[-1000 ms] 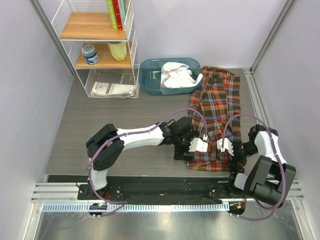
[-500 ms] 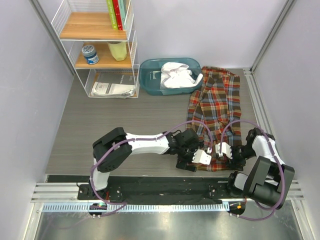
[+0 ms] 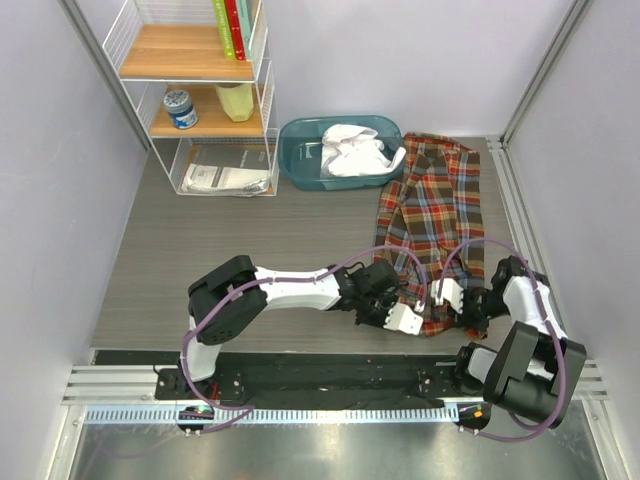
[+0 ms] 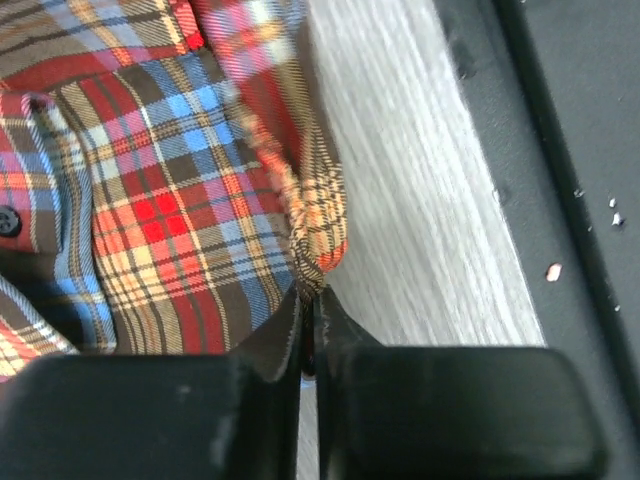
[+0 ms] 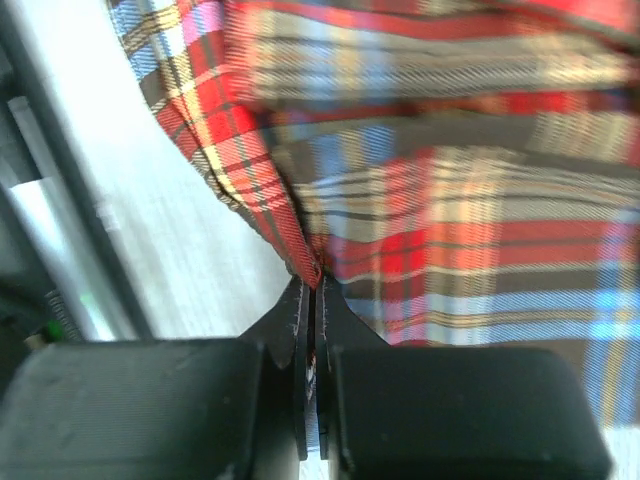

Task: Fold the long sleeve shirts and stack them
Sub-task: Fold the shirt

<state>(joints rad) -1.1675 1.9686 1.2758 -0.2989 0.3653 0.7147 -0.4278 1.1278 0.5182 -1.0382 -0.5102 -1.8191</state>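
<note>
At the near edge of the grey wood-grain table [image 3: 250, 240], the left gripper [image 4: 308, 300] was clamped on the plaid flannel shirt [image 3: 437, 205]. Its black fingers were pressed together over a puckered peak of soft hem. Close to its right, the right gripper [image 5: 312, 290] was likewise pinched shut on the same hem, with the cloth rising in a sharp ridge from between its fingers. From the two grips the long, rumpled shirt, checked in red, brown, blue and yellow, ran away across the table's right side toward the far right corner. At the far end, just beside it, a round-cornered teal plastic bin [image 3: 296, 150] held a crumpled white shirt [image 3: 350, 150], part of it spilling over the rim. Farther left at the back stood a white wire shelf unit [image 3: 262, 100] with wooden boards, carrying upright books [image 3: 232, 25], a small jar [image 3: 181, 108] and, on its lowest tier, a flat booklet [image 3: 215, 178].
</note>
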